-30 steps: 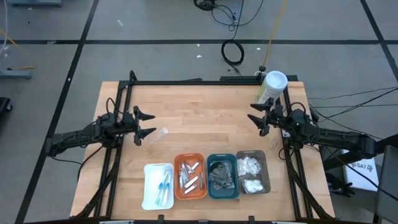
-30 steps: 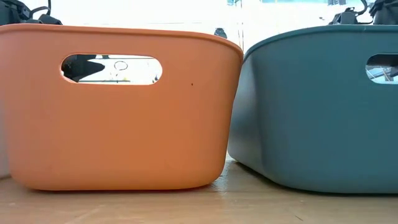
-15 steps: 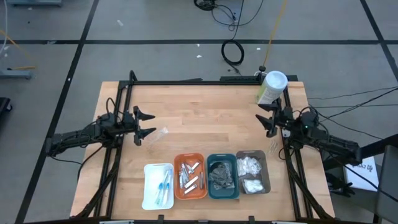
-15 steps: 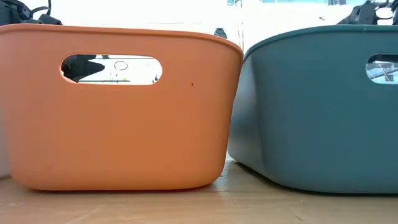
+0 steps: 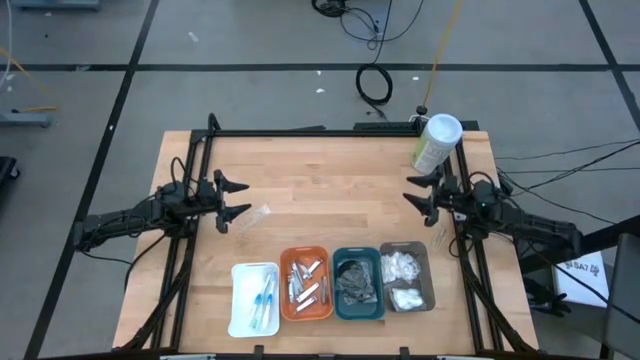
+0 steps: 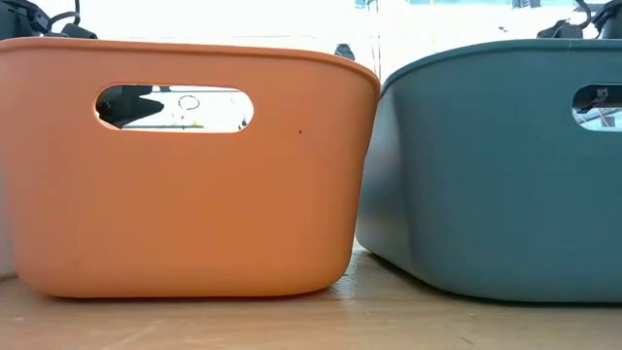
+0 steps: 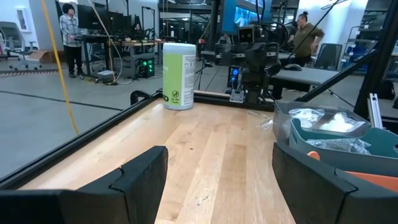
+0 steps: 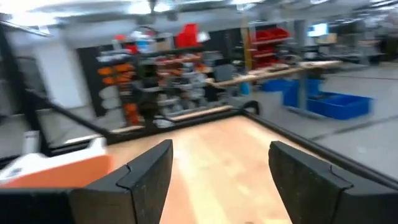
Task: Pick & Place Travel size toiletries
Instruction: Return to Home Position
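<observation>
Four trays stand in a row near the near edge. The white tray (image 5: pixel 240 285) holds clear-wrapped sticks (image 5: pixel 263 300), the orange tray (image 5: pixel 322 300) silvery pieces (image 5: pixel 306 282), the teal tray (image 5: pixel 337 268) dark bundles (image 5: pixel 355 283), and the grey tray (image 5: pixel 428 275) white pads (image 5: pixel 403 278). One clear-wrapped stick (image 5: pixel 262 213) lies flat on the wood just right of my open left gripper (image 5: pixel 243 197). A small clear item (image 5: pixel 440 236) lies by the right edge. My right gripper (image 5: pixel 410 196) hovers open at the right, holding nothing.
The pale-green canister (image 5: pixel 437 142) with a white lid stands at the far right corner, close behind my right arm. A black frame (image 5: pixel 300 131) runs along the table's edges. The orange tray (image 6: pixel 185 165) and teal tray (image 6: pixel 496 165) fill the low view. People stand beyond the table.
My right gripper drew back a little toward the table's right edge, then came forward again toward the left, staying open. The left arm and the toiletries kept still.
</observation>
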`<state>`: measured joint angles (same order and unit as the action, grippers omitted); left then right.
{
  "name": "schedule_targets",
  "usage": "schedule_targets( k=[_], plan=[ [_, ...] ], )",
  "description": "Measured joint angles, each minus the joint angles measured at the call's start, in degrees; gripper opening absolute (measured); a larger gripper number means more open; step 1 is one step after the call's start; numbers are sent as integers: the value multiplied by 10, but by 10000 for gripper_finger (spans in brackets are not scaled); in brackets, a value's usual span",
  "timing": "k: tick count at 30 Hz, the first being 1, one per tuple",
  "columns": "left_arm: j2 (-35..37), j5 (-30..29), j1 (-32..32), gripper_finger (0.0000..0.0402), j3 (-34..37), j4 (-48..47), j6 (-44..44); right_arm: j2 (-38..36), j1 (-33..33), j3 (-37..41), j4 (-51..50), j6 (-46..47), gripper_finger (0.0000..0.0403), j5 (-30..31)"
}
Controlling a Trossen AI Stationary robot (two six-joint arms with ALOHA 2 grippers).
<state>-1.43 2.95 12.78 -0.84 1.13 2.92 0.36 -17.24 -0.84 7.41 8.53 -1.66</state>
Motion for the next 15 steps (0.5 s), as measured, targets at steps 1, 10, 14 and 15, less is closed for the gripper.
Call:
schedule_targets(
  k=[1,10,14,15],
  plan=[
    [0,0,0,285,0,0,0,0,13,0,-3,5,251,0],
    [0,0,0,285,0,0,2,0,155,0,18,-38,251,50],
    [0,0,0,285,0,0,3,0,191,0,8,-56,251,97],
    [0,0,0,285,0,0,3,0,197,0,-2,-59,251,105]
  ],
)
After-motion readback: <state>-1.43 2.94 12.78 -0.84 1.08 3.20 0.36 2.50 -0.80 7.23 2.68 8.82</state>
